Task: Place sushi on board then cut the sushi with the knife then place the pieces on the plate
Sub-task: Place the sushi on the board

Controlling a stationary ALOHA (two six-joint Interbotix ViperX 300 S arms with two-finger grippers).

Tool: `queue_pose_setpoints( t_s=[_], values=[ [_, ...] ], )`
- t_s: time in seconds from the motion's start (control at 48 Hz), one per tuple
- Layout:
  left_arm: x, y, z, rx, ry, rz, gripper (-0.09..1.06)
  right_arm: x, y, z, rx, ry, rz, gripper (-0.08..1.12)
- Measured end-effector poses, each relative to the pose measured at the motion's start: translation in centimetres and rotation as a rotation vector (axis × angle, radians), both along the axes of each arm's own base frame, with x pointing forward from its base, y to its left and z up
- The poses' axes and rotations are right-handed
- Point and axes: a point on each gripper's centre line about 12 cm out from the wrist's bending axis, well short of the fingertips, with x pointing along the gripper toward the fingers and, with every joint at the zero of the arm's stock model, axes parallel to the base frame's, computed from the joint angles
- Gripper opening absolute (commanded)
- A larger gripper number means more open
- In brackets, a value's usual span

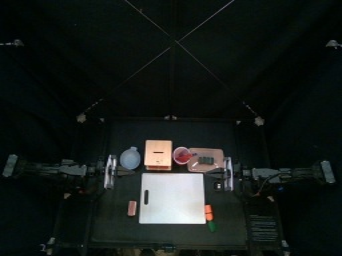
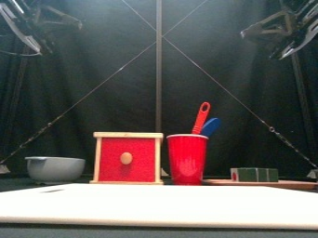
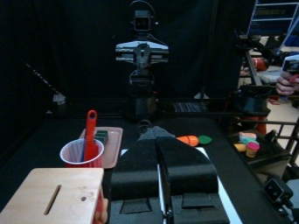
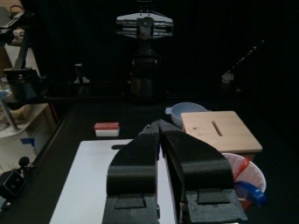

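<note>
The dark green sushi roll [image 1: 207,160] [image 2: 255,174] lies on the pink tray [image 1: 217,152] [image 2: 280,183] at the back right. To its left stands the red cup [image 1: 182,156] [image 2: 188,160], holding a red knife [image 2: 200,118] and a blue knife [image 2: 210,125]. In front of them the white board [image 1: 177,197] [image 2: 159,204] lies bare. My left gripper [image 1: 110,170] [image 3: 156,140] hangs shut and empty over the table's left edge. On the right edge my right gripper [image 1: 230,172] [image 4: 162,131] mirrors it, shut and empty.
A wooden box with a red drawer front [image 1: 160,155] [image 2: 128,158] and a blue-grey bowl [image 1: 130,158] [image 2: 55,167] stand at the back left. A small red toy [image 1: 132,208] lies left of the board, and orange and green toys [image 1: 211,212] lie at its right front corner.
</note>
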Motion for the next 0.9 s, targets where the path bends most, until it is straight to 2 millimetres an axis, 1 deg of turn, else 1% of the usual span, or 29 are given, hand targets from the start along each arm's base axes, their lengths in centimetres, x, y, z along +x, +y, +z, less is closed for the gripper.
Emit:
queue_pose_setpoints(
  t_s=[0.062,0.188,0.312,0.417,0.438,0.458,0.542,0.625,0.729,0.792,0.896],
  values=[
    [0.1,0.0,-0.4,0.002,0.009,0.002,-0.05,0.0,-0.1,-0.1,0.005,0.003,-0.005,0.02],
    [0.4,0.2,-1.6,-0.003,0.049,0.008,-0.03,0.0,-0.9,-0.2,0.064,0.003,-0.045,0.03],
    [0.7,0.1,-1.9,0.004,0.06,0.006,-0.03,-0.1,-2.2,-0.6,0.146,0.032,-0.112,0.03],
    [1.2,0.1,-2.3,0.004,0.063,0.005,-0.03,-0.2,-3.4,-1.9,0.18,0.137,-0.178,0.03],
    [1.2,0.1,-2.3,0.004,0.061,0.005,-0.03,-0.2,-3.4,-1.9,0.18,0.137,-0.178,0.03],
    [1.3,0.1,-2.4,0.009,0.063,0.004,-0.03,-0.3,-3.9,-2.5,0.189,0.186,-0.204,0.03],
    [1.6,0.1,-2.5,0.017,0.058,0.001,-0.03,-0.6,-5.1,-3.5,0.214,0.3,-0.268,0.04],
    [1.9,0.0,-2.6,0.027,0.052,-0.003,-0.03,-1.0,-6.1,-4.2,0.24,0.387,-0.323,0.06],
    [2.1,0.0,-2.7,0.03,0.049,-0.004,-0.03,-1.4,-7.1,-4.9,0.255,0.481,-0.373,0.15],
    [2.1,0.0,-2.8,0.03,0.048,-0.005,-0.03,-1.6,-7.6,-5.1,0.249,0.52,-0.397,0.23],
    [2.2,0.0,-2.9,0.03,0.051,-0.003,-0.03,-1.6,-8.2,-5.5,0.216,0.573,-0.419,0.43]
  ],
)
